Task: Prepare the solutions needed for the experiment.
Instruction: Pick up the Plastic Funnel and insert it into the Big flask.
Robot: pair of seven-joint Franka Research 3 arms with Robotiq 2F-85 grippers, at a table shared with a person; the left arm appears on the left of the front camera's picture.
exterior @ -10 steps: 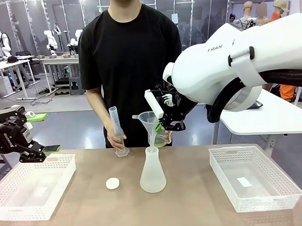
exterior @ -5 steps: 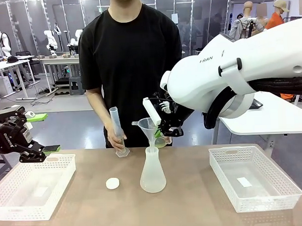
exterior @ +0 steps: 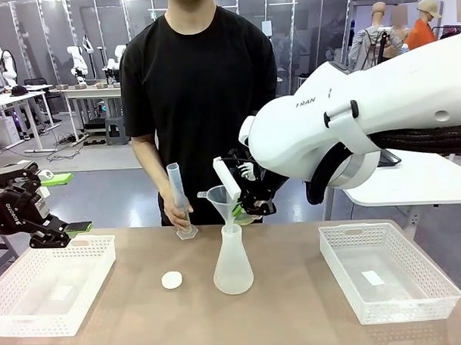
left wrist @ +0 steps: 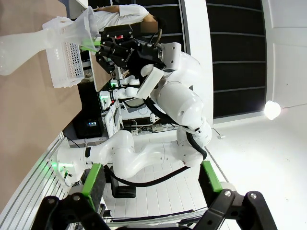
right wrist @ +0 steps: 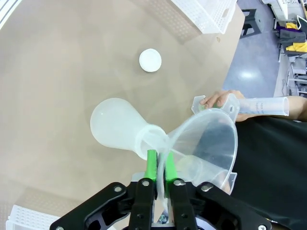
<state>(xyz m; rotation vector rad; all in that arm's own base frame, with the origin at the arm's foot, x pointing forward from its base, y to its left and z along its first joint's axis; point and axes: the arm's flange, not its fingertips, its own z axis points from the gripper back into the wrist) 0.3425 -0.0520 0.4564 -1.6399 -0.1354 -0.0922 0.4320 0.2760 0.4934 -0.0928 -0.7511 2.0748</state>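
Plainly right end effector (right wrist: 159,162) pinches funnel (right wrist: 211,139), left end effector (left wrist: 149,178) spread; arm (exterior: 380,114) lettered "RAN"

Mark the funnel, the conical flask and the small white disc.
funnel (exterior: 215,197): front view, on its bowl.
conical flask (exterior: 233,275): front view, on its wide body.
white disc (exterior: 172,280): front view, on its top.

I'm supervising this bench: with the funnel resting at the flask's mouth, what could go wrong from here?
1. The funnel sits tilted in the flask neck, pinched by the right hand; let go, it might tip out or topple the flask.
2. The person's measuring cylinder is held close by; a sideways arm move could knock it.
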